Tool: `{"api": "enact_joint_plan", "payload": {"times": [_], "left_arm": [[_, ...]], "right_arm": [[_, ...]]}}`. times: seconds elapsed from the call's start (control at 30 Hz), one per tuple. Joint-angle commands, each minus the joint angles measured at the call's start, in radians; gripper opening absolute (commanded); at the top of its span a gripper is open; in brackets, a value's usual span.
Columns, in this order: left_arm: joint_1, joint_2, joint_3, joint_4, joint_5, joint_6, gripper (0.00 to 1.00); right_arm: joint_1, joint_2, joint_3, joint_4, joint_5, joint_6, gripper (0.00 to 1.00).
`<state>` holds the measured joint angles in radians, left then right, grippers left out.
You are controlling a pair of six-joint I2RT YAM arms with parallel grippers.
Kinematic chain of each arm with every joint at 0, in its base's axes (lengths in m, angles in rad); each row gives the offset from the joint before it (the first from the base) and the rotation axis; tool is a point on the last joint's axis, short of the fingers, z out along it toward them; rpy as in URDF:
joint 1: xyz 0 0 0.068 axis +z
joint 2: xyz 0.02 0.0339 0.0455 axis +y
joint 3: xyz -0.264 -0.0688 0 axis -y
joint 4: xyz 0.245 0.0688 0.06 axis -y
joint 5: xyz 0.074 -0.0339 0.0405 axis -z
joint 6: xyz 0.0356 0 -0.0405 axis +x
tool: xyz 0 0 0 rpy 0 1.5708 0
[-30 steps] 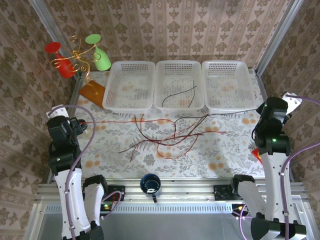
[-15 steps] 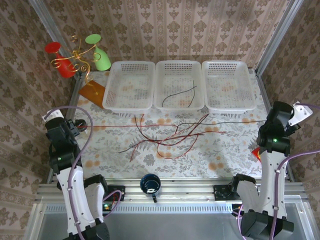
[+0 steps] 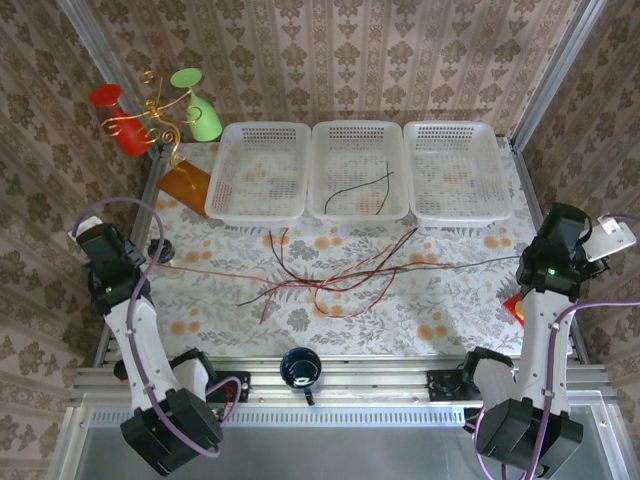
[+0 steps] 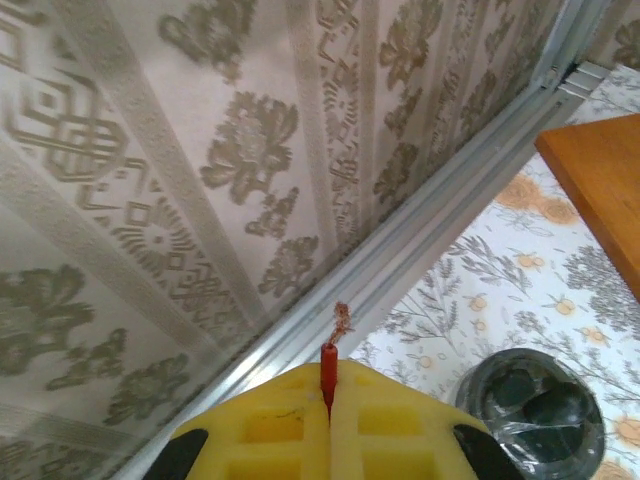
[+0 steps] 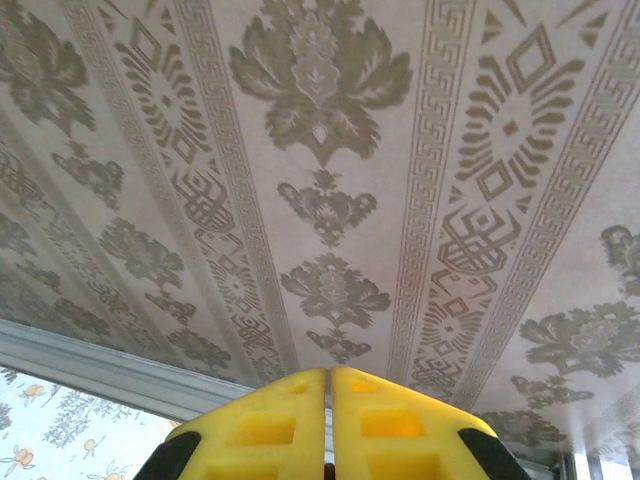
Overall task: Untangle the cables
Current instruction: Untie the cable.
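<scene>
The left gripper (image 4: 328, 395) is out at the left edge of the table (image 3: 450, 315), hard by the patterned wall. Its yellow pads are pinched on the end of a red cable (image 4: 328, 362), whose frayed tip pokes out between them. A black round lid (image 4: 530, 402) sits on the flowered cloth just beside it.

Over at the right edge, the right gripper (image 5: 328, 385) has its pads almost together and faces the wall. A black cable (image 3: 480, 262) runs straight in to it from the middle of the table, though the wrist camera doesn't show the strand between the pads.

The other cables (image 3: 340, 275), red and black, lie crossed in a loose tangle mid-table, just near of three white baskets (image 3: 258, 170). One more black wire (image 3: 362, 190) lies in the middle basket. A dark blue mug (image 3: 300, 368) stands at the near edge.
</scene>
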<state>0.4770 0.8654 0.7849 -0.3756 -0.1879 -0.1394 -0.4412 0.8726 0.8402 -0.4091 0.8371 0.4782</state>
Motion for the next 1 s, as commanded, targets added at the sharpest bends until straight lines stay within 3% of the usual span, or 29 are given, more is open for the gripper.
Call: {"api": "enact_joint_plan", "payload": {"times": [0.0, 0.1, 0.27, 0.5, 0.87, 0.97], "left_arm": [[-0.010, -0.001, 0.042, 0.063, 0.120, -0.050, 0.00], [-0.066, -0.010, 0.035, 0.062, 0.069, -0.021, 0.00], [-0.034, 0.029, 0.014, 0.096, -0.015, 0.036, 0.00], [0.026, 0.147, 0.070, 0.119, 0.001, 0.096, 0.00], [0.043, 0.273, 0.109, 0.153, 0.017, 0.093, 0.00], [0.037, 0.279, 0.131, 0.145, 0.064, 0.084, 0.00]], "right_arm": [[-0.005, -0.015, -0.003, -0.020, -0.011, 0.067, 0.00], [-0.005, -0.019, -0.017, 0.006, -0.011, 0.045, 0.00], [-0.018, -0.011, -0.045, 0.085, 0.114, -0.043, 0.00], [-0.028, 0.037, -0.030, 0.262, 0.248, -0.232, 0.00], [-0.074, 0.053, -0.025, 0.242, 0.356, -0.191, 0.00], [-0.070, 0.038, -0.025, 0.244, 0.267, -0.196, 0.00]]}}
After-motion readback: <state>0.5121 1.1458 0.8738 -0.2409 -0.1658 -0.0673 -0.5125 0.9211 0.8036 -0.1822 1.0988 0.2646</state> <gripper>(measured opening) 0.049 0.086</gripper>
